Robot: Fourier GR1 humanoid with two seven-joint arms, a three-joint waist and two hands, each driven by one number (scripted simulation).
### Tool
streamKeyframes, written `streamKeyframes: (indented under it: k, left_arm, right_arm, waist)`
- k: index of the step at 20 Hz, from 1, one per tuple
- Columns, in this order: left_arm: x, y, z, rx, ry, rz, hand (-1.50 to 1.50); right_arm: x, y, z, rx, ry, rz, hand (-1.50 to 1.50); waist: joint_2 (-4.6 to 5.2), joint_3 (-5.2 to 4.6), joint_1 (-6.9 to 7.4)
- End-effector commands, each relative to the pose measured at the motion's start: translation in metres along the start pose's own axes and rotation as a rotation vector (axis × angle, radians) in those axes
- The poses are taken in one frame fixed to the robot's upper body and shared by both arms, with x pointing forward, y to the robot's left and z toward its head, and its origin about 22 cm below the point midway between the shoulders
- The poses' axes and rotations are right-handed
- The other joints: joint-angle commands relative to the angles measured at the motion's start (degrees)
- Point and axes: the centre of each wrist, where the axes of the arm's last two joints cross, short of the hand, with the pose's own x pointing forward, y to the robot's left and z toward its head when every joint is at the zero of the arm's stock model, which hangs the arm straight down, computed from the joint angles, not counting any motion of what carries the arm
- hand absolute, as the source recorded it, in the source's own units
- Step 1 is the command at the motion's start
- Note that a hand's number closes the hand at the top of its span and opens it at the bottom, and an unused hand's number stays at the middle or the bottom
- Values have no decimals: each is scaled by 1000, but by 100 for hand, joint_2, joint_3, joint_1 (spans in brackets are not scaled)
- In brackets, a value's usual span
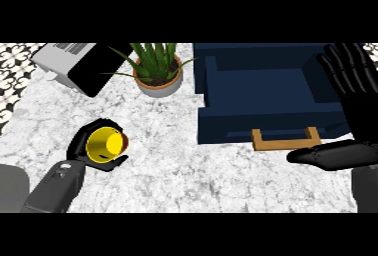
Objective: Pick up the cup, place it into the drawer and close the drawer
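A yellow cup (108, 144) with a dark outside sits at the left of the marble counter, its mouth facing up toward me. My left hand (83, 146) is curled round it from the left and below. The dark blue drawer (258, 85) stands pulled open at the upper right, with a wooden handle (285, 140) on its front. My right hand (353, 95) is open at the right edge, fingers straight and pointing up over the drawer's right side, thumb stretched left near the handle.
A potted plant (157, 70) stands just left of the drawer at the back. A white and black toaster-like appliance (80, 64) lies at the back left. Bare marble counter (184, 175) spreads between the cup and the drawer.
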Motion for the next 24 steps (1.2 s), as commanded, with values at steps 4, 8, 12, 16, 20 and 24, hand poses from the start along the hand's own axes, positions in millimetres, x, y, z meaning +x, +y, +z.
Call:
streamKeyframes:
  k: [4,8,12,16,20,24]
  left_arm:
    - [-14,-17,15,330,-227,20,150]
    - [-9,-22,-2,438,-298,49,150]
    - [1,-42,-33,289,-340,95,150]
    - [40,-62,-95,223,-355,85,150]
    - [77,-96,-140,153,-384,79,150]
    - [128,-112,-180,74,-384,75,150]
  right_arm:
    - [-7,-12,7,-22,10,-9,-150]
    - [-3,-2,15,-8,21,-15,-150]
    - [-14,-2,15,-32,4,15,-150]
    - [-15,-9,23,-57,33,17,-150]
    - [-4,-30,-1,-50,21,30,-150]
    - [-1,-9,15,-56,17,21,-150]
  waist:
    - [-23,11,103]
    - [-65,19,89]
    - [-91,34,196]
    - [-154,46,283]
    - [-148,46,325]
    - [-158,43,271]
